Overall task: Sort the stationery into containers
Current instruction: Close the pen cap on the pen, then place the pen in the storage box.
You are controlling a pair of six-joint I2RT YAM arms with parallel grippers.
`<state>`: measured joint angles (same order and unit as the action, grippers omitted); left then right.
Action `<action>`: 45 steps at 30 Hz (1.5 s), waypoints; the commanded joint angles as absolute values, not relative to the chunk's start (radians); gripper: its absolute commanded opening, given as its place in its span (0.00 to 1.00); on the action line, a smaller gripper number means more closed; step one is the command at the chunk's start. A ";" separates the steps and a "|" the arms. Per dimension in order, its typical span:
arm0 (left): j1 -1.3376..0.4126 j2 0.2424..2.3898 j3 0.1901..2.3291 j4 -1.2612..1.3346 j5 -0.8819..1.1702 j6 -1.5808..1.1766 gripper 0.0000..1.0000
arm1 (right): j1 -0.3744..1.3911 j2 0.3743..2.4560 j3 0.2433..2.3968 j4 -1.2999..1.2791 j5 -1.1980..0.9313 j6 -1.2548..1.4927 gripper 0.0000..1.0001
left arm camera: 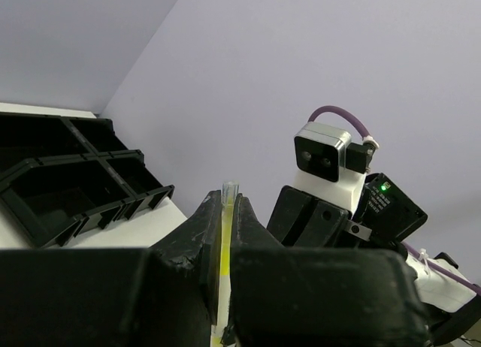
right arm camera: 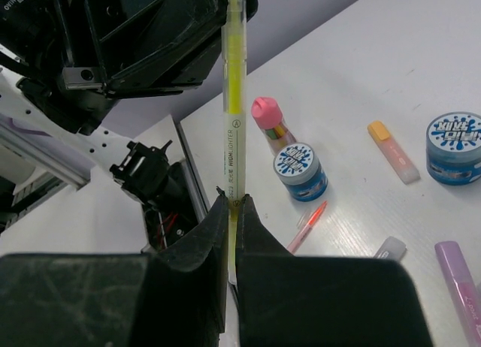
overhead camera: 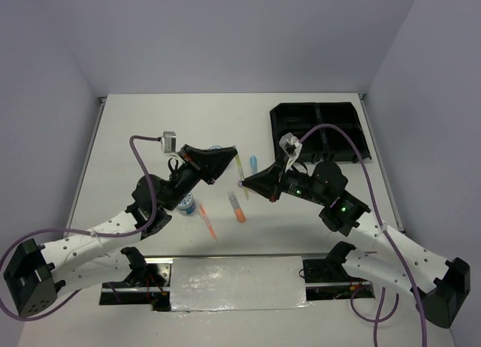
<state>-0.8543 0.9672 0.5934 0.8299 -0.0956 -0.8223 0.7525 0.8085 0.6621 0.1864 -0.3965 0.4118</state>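
Observation:
A yellow highlighter pen (overhead camera: pixel 239 168) hangs above the table's middle, gripped at both ends. My left gripper (overhead camera: pixel 234 156) is shut on its upper end, and the pen's clear tip (left arm camera: pixel 228 191) pokes out between the jaws. My right gripper (overhead camera: pixel 245 183) is shut on its lower end (right arm camera: pixel 234 99). The black four-compartment tray (overhead camera: pixel 301 110) lies at the far right, and the left wrist view shows it (left arm camera: pixel 68 182) with nothing inside. Loose on the table are a light blue pen (overhead camera: pixel 254 164), an orange marker (overhead camera: pixel 237 206), a thin orange pen (overhead camera: pixel 208 223) and a blue tub (overhead camera: pixel 187 205).
The right wrist view shows a pink-capped bottle (right arm camera: pixel 267 118), two blue tubs (right arm camera: pixel 301 170) (right arm camera: pixel 455 146), an orange marker (right arm camera: pixel 392 150), a thin orange pen (right arm camera: pixel 308 225) and a purple marker (right arm camera: pixel 458 279) on the white table. The two arms nearly meet over the middle.

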 commanded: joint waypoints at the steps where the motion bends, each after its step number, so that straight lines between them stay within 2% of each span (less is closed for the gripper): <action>1: -0.884 1.015 0.569 0.701 0.040 -0.816 0.00 | 0.715 0.788 0.790 0.480 -0.382 0.434 0.00; 15: -0.939 1.061 0.534 0.741 0.025 -0.804 0.00 | 0.660 0.874 0.976 0.474 -0.472 0.431 0.00; 20: -0.939 1.023 0.577 0.646 -0.033 -0.775 0.00 | 0.660 0.882 0.939 0.451 -0.517 0.399 0.00; 21: -0.939 0.996 0.597 0.568 -0.052 -0.752 0.08 | 0.663 0.890 0.916 0.456 -0.518 0.400 0.00; 23: -0.939 0.941 0.675 0.476 -0.148 -0.720 0.35 | 0.663 0.900 0.846 0.463 -0.519 0.396 0.00; 24: -0.939 0.924 0.746 0.375 -0.191 -0.686 0.63 | 0.661 0.908 0.819 0.469 -0.503 0.397 0.00; 25: -0.939 0.890 0.790 0.318 -0.297 -0.675 0.86 | 0.663 0.914 0.764 0.483 -0.494 0.403 0.00; 26: -0.939 0.878 0.836 0.211 -0.342 -0.648 0.99 | 0.663 0.931 0.743 0.501 -0.473 0.405 0.00; 29: -0.939 0.856 1.087 0.036 -0.478 -0.600 0.99 | 0.655 0.988 0.707 0.500 -0.430 0.403 0.00; 33: -0.939 0.845 1.273 -0.197 -0.622 -0.603 0.99 | 0.585 1.063 0.753 0.417 -0.339 0.376 0.00; 36: -0.937 0.841 1.336 -0.402 -0.736 -0.635 0.99 | 0.480 1.118 0.846 0.283 -0.255 0.336 0.00; 42: -0.937 0.795 1.244 -0.693 -0.860 -0.680 0.99 | 0.315 1.271 1.096 -0.032 -0.040 0.236 0.00; 45: -0.939 0.764 1.157 -0.797 -0.871 -0.663 0.99 | 0.239 1.362 1.182 -0.119 -0.028 0.188 0.00</action>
<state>-0.9382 0.7807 1.2118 -0.5869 -0.8036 -0.6617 0.2893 1.3128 1.0874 0.0174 -0.1272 0.2672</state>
